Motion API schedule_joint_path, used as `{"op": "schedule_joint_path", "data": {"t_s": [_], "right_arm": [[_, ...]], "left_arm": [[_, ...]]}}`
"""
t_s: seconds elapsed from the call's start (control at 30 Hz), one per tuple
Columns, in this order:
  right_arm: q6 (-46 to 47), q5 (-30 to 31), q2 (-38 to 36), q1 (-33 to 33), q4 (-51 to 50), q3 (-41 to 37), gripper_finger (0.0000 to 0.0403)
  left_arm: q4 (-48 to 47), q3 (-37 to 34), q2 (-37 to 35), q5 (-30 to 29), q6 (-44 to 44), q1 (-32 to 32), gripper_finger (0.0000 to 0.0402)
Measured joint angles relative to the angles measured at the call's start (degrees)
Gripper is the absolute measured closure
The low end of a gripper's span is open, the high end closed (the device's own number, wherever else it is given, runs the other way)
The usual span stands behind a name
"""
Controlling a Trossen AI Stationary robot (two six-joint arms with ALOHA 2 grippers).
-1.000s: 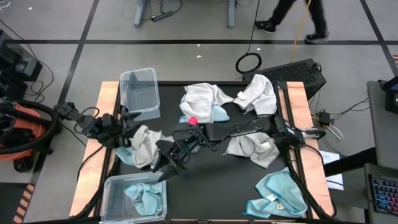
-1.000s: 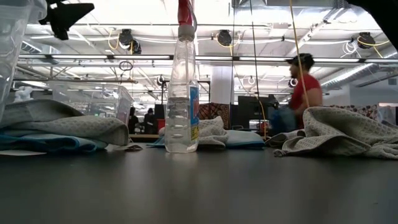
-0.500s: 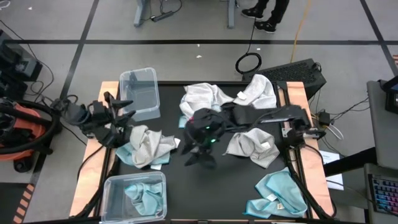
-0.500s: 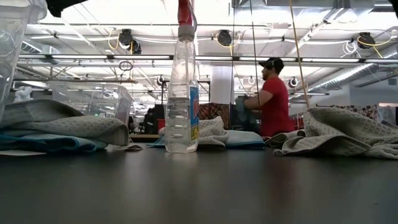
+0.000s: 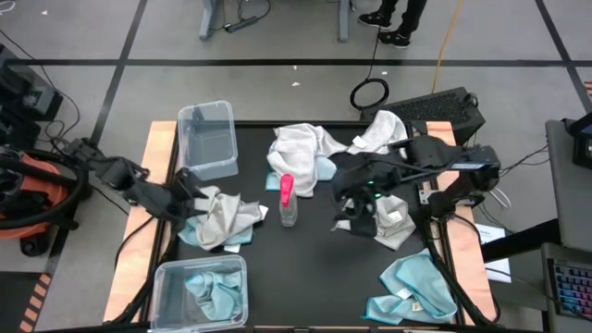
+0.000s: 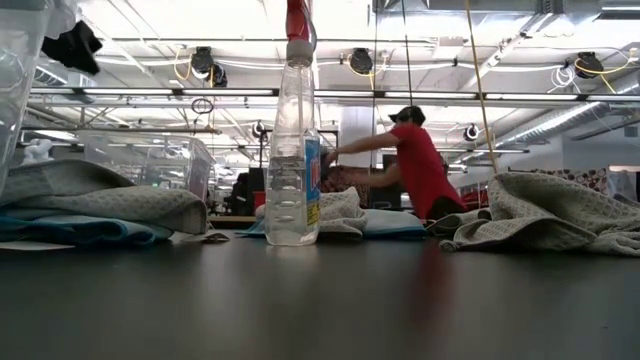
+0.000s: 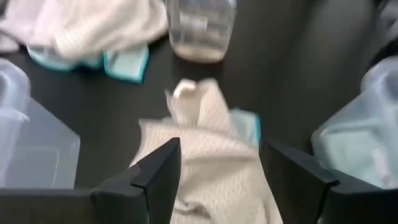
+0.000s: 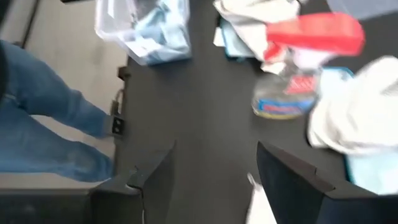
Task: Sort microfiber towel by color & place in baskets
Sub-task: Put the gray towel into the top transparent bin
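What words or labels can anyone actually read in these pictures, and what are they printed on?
None can be read.
Spray bottle label: blue and red print, too blurred to read in the low view and in the right wrist view.
Small tags on the towels, such as the white towel and the blue towel: too small to read.
Bins, table: no visible text.

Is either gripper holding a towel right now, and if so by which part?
Neither. The left gripper hangs open over the white towel; the right gripper is open and empty.
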Motion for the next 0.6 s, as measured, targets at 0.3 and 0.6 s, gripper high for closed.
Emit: {"op": "schedule_joint_path", "data": {"t_s": [0.3,0.6], "right_arm": [[1.9,7.3,-3.2,3.3,-9.4,0.0,0.019],[3.3,7.9,-4.1,7.0,-13.7,-0.6,0.019]], "left_arm": [[2.3,-6.3,10.3,6.4,-2.9,1.0,0.0178],[14.9,-15.5,11.2,6.5,-9.8,5.2,0.0178]]}}
